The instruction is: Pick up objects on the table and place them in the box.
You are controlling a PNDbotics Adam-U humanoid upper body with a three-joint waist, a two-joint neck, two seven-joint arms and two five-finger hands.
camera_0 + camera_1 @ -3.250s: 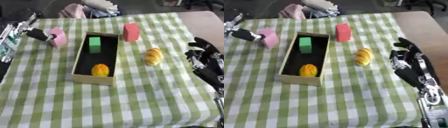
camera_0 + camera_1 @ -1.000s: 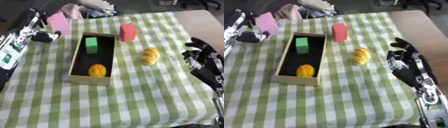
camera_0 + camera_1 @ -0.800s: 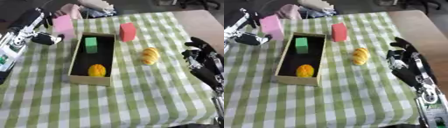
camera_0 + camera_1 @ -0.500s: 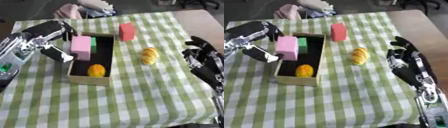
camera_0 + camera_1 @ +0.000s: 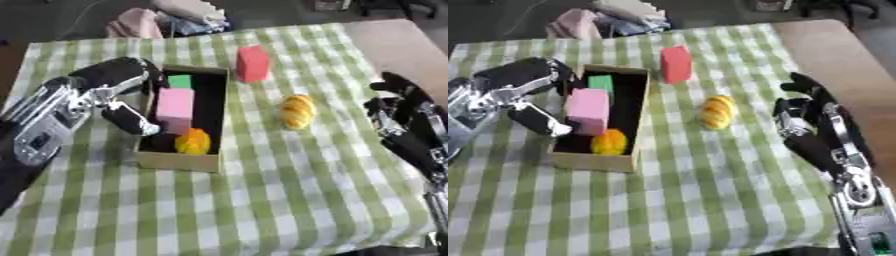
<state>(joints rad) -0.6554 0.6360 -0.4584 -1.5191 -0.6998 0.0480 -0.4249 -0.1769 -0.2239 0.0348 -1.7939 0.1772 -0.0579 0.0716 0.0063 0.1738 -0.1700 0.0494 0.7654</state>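
Left hand point(image 5: 122, 95), black with silver links, reaches over the near-left wall of the open tan cardboard box point(image 5: 178, 161), its fingers and thumb closed round the pale pink rectangular block point(image 5: 175, 104), which stands upright inside the box cavity. Whether the block's base already rests on the box floor cannot be told from either view.

Landmark for all positions: the box, lying lengthwise on the green-and-white checked tablecloth point(image 5: 262, 200).

Contents of the box, largest to smallest:
- pink block, at mid-length, held by the left hand;
- green cube point(image 5: 180, 81), at the far end, just behind the pink block;
- orange rounded fruit-like object point(image 5: 192, 141), at the near end, just in front of the pink block.

Objects outside the box:
- red rectangular block point(image 5: 253, 63), upright, beyond the box's far-right corner and near it;
- yellow-orange oblong object, shaped like a small bread roll or croissant point(image 5: 297, 111), to the right of the box, well apart from it.

Right hand point(image 5: 811, 127), to the far right of the box near the table's edge, is idle with fingers relaxed and holding nothing.

Progress, as judged from this arrangement: two objects are stowed, a third is at the point of release, and two remain on the cloth. Free floor inside the box appears limited, mainly along the right-hand wall.
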